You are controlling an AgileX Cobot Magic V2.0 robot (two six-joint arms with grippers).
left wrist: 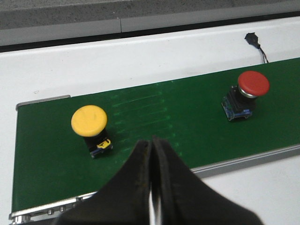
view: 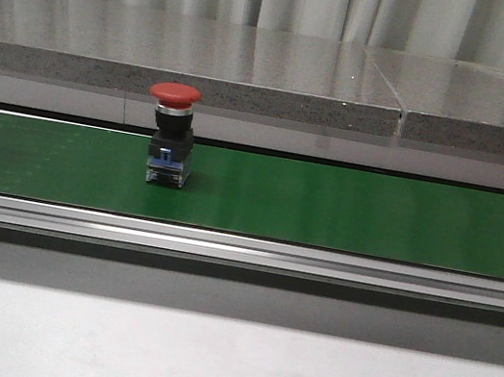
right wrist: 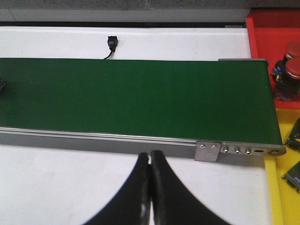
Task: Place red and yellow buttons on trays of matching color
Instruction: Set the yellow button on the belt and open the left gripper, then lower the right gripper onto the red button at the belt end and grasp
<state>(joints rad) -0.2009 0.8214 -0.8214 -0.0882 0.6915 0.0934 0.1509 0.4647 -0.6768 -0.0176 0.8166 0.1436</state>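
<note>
White table (view: 220, 369) runs across the front; grey stone-look ledge (view: 187, 60) behind it, pale curtain at the back.

Green conveyor belt (view: 327, 207) lies lengthwise on the table, metal rail along its near edge. The right wrist view shows the belt's end with a small bolted bracket (right wrist: 208, 151).

Past that belt end: red tray (right wrist: 272, 28) and, just beside it, yellow tray (right wrist: 276, 197). Both only partly in frame. The red tray holds at least one red-capped button (right wrist: 290, 68), lying close against the belt end. Dark button bodies (right wrist: 294, 133) sit in the yellow tray at the frame edge; caps not visible.

Red button (view: 170, 135) stands upright on the belt, mushroom cap up, black body, blue base. In the left wrist view it shows again (left wrist: 246, 93), well apart from the yellow button (left wrist: 91, 125), which is also on the belt, cap up, toward the belt's other end. Neither is touched by anything.

Left gripper (left wrist: 152, 146): black fingers pressed together, nothing between them, above the belt's near edge, between the two buttons but nearer the yellow one.

Right gripper (right wrist: 149, 161): fingers likewise pressed together and empty, over the white table just in front of the belt rail.

Small black connector (right wrist: 112, 43) with a short wire lies on the table beyond the belt.
</note>
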